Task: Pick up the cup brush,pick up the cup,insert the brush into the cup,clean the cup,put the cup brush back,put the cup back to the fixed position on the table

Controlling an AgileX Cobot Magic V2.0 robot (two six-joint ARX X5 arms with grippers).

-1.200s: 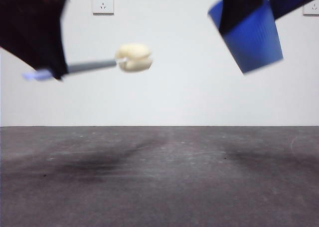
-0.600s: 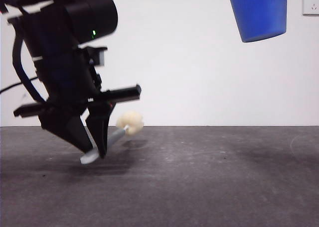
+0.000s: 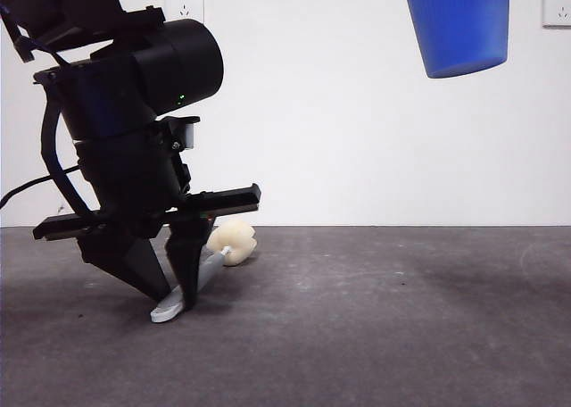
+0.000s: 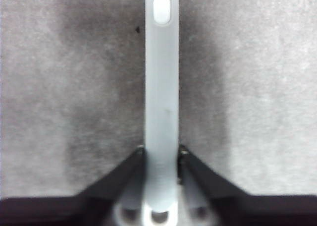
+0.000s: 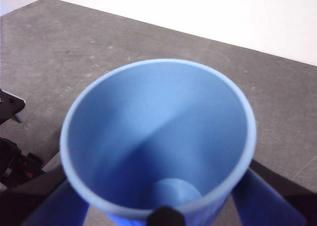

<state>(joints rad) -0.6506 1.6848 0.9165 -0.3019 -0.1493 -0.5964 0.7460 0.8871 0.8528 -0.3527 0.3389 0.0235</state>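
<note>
The cup brush (image 3: 211, 266) is low at the left of the table (image 3: 401, 327). Its white looped tip touches the surface and its cream sponge head (image 3: 234, 243) points away behind. My left gripper (image 3: 175, 293) is shut on the grey handle, which the left wrist view shows running between the jaws (image 4: 162, 107). My right gripper (image 5: 161, 211) is shut on the blue ribbed cup (image 3: 459, 28) and holds it upright, high at the top right. The right wrist view looks down into the cup (image 5: 158, 137), which holds nothing.
The dark grey table stretches to a white wall behind. Two wall sockets (image 3: 184, 4) (image 3: 557, 10) sit high on the wall. The left arm's dark body (image 3: 134, 139) fills the left of the front view.
The left arm has come down from high at the left and brought the brush to the table. The cup has gone from tilted to upright and stays high at the right.
</note>
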